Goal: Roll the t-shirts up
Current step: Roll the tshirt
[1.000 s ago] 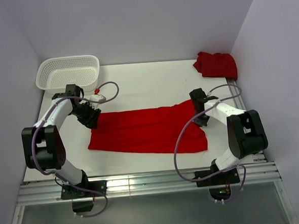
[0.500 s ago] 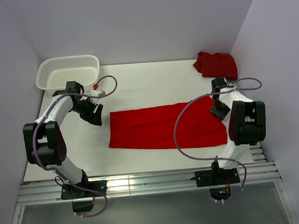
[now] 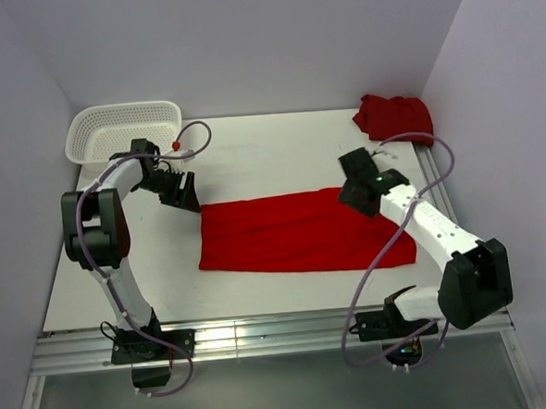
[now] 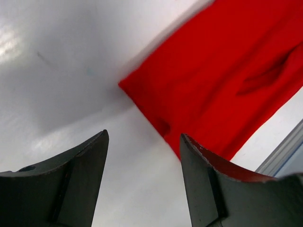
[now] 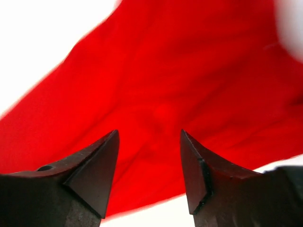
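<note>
One red t-shirt (image 3: 303, 232) lies flat as a long folded band across the middle of the table. A second t-shirt (image 3: 394, 116) sits crumpled at the back right corner. My left gripper (image 3: 187, 199) hangs open just off the band's far left corner; in the left wrist view the left gripper (image 4: 143, 135) has bare table between its fingers and the red cloth (image 4: 222, 80) ahead. My right gripper (image 3: 351, 192) stands open over the band's right end, and the right wrist view shows the right gripper (image 5: 149, 132) above red cloth (image 5: 156, 94), holding nothing.
A white mesh basket (image 3: 123, 130) stands at the back left corner, just behind my left arm. Purple walls close in the table on three sides. A metal rail (image 3: 262, 335) runs along the near edge.
The shirt band was dragged to the right and then let go. My right gripper opened and swung left over the band's right end. My left gripper opened wider and moved to the band's left corner.
</note>
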`<state>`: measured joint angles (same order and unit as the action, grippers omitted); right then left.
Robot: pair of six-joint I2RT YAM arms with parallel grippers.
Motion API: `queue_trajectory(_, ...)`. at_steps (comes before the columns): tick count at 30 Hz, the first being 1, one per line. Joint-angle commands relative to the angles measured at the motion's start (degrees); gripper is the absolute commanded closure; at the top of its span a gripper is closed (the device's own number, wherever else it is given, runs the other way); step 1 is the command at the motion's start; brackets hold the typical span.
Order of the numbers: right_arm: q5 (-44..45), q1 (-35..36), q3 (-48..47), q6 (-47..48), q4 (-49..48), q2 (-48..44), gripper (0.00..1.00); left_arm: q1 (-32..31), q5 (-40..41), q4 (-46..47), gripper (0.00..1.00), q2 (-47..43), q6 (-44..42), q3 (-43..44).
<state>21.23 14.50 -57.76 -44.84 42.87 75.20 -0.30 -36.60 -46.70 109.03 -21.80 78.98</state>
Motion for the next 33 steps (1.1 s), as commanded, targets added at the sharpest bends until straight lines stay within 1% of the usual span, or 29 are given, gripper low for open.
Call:
queue_trajectory(1,-2.07,12.33,1.94,-8.94,-1.03,-0.85,0.39,0.12,-6.72,0.73,0.33,3.9,4.05,4.25)
queue_trajectory(3,-2.34,18.34,1.42,-12.88,-3.4,1.17,0.41,0.12,-6.73,1.87,0.33,5.05,4.83,4.34)
queue_trajectory(4,-2.16,23.76,0.98,-13.77,-4.19,3.44,0.41,0.12,-6.82,2.13,0.33,5.31,5.45,4.34)
queue_trajectory(7,-2.68,30.39,-2.44,-16.07,-8.14,7.75,0.41,0.12,-6.82,2.31,0.34,6.45,5.98,4.6)
queue_trajectory(8,-2.95,34.24,-5.41,-16.07,-9.55,11.34,0.41,-0.05,-6.21,2.66,0.34,6.72,6.33,4.52)
queue_trajectory(10,-2.17,37.34,-9.46,-16.25,-10.08,15.31,0.42,-0.67,-5.5,3.45,0.35,6.89,7.12,4.17)
queue_trajectory(11,-2.25,40.14,-14.0,-15.9,-10.09,19.42,0.42,-0.85,-4.89,3.8,0.36,6.98,7.3,3.99)
queue_trajectory(13,-1.99,42.26,-18.77,-15.02,-9.65,23.48,0.42,-1.11,-4.36,4.5,0.39,7.25,8.43,3.81)
queue_trajectory(14,-2.07,43.15,-23.15,-14.49,-8.95,27.16,0.42,-1.2,-4.01,4.77,0.4,7.51,8.79,3.9)
queue_trajectory(19,-4.09,47.63,-31.7,-12.38,-10.53,36.48,0.42,-1.64,-2.87,5.3,0.47,8.91,10.2,5.13)
queue_trajectory(23,-3.66,50.36,-40.3,-10.98,-7.63,42.83,0.42,-2.34,-2.25,6.09,0.51,9.18,10.82,5.13)
queue_trajectory(29,-4.1,53.08,-48.05,-10.36,-5.44,49.86,0.42,-3.22,-1.55,6.62,0.58,10.06,11.43,5.57)
queue_trajectory(31,-3.31,53.7,-49.73,-10.97,-3.77,51.7,0.43,-3.39,-1.37,6.62,0.64,10.23,11.61,5.75)
queue_trajectory(33,-3.22,54.4,-50.35,-11.67,-2.88,52.15,0.43,-3.48,-1.11,6.79,0.66,10.32,11.78,5.66)
